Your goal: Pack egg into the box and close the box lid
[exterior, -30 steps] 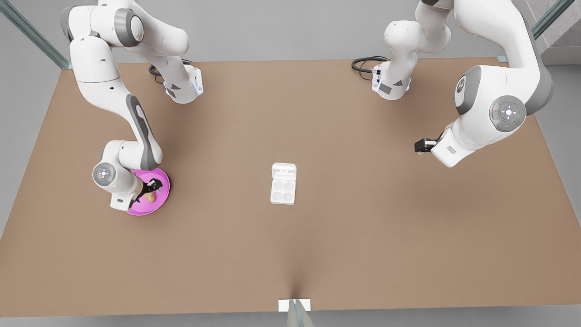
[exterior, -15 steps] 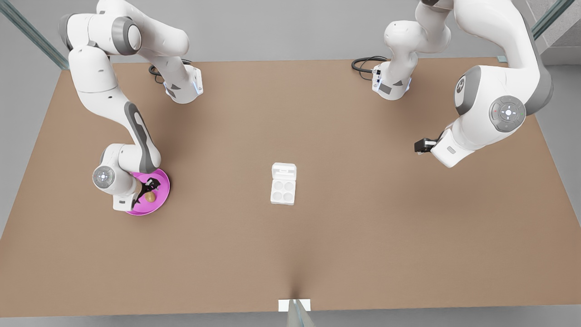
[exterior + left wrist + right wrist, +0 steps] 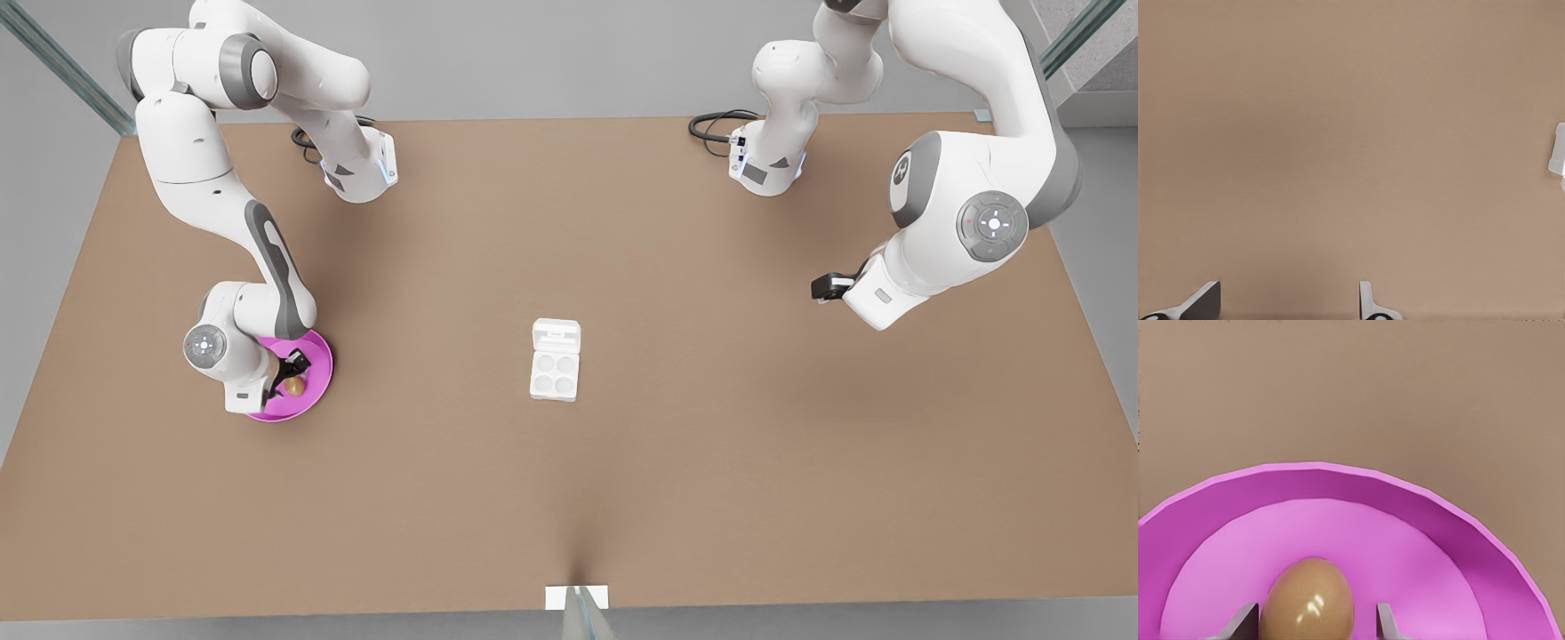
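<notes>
Since a second ago the right pincer point(image 3: 292, 373) has sunk lower over the round pink plate point(image 3: 318, 356), its fingers spread either side of the small tan-brown egg point(image 3: 1308, 599), while the left pincer point(image 3: 1288, 303) hangs spread over bare brown tabletop point(image 3: 711, 400), apart from the open white carton point(image 3: 555, 373).

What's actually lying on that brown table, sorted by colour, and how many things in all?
Pink: 1, the plate
Tan-brown: 1, the egg on that plate, between the right gripper fingers
White: 1, the box with its box lid open
Total: 3
</notes>
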Controlling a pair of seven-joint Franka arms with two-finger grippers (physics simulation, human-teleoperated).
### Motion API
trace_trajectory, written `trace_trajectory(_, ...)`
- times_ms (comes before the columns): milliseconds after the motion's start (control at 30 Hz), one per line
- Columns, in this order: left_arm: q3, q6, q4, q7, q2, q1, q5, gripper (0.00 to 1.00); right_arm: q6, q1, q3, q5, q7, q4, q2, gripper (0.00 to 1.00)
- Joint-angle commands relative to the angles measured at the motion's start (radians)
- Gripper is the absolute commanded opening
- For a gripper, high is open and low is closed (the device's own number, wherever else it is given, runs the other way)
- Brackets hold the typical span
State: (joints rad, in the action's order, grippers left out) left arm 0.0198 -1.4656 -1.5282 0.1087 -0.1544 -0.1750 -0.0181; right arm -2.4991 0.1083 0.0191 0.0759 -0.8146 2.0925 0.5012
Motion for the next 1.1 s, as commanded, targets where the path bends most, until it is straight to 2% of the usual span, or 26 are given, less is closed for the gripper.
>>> trace_trajectory(0, 0.000, -0.001, 0.000, 0.002, 0.001, 0.000, 0.000, 1.00, -0.001, 0.001, 0.001, -0.001, -0.034, 0.000, 0.000, 0.62)
trace_trajectory(400, 0.000, -0.004, 0.000, 0.002, -0.002, 0.000, 0.000, 1.00, -0.001, 0.001, -0.001, -0.001, -0.034, -0.003, 0.002, 0.55)
trace_trajectory(1067, 0.000, -0.010, 0.002, 0.002, -0.013, 0.000, 0.000, 1.00, -0.001, 0.001, 0.001, -0.001, -0.032, -0.002, -0.004, 0.56)
